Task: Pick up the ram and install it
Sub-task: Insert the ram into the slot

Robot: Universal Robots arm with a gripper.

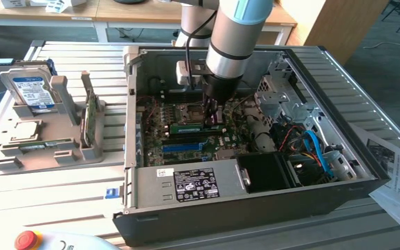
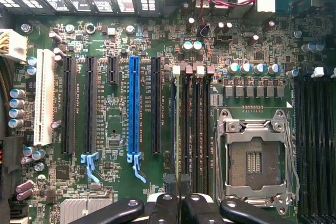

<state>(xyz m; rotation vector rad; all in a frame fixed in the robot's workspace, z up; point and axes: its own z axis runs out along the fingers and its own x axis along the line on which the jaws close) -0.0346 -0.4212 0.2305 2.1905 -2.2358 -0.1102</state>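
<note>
1. The black two-fingered pincer (image 1: 212, 121) is reaching down inside the open black metal computer case (image 1: 255, 208), over the green motherboard (image 1: 160, 130). Its fingers (image 2: 165, 208) are standing almost together, and it is looking clenched on the top edge of the ram.
2. The ram (image 1: 186, 127), a slim green circuit-board stick, is standing on edge right under the pincer tip. It is running out from the tip toward the exterior view's left, in line with the long dark memory slots (image 2: 198, 129). I cannot tell whether it is seated.
3. Step in hand, as I am judging it: pressing the stick into its slot.
   - The grip is sitting toward one end, so the far end is liable to ride high.
   - The push is wanting to go straight down, with the stick upright and parallel to the slot.
   - The small white latches (image 2: 176, 69) at the slot ends are needing to stand clear.
4. The silver processor socket (image 2: 254, 156) is lying just beside the pincer, so any sideways slip is risking it.
5. The ram is showing as a narrow green strip, about slot length, with darker patches along its face. The label is too small to read.
6. A second stick (image 1: 44, 146) of the same kind is standing on edge in the grey plastic tray (image 1: 47, 161), well apart from the pincer and outside the case.
</note>
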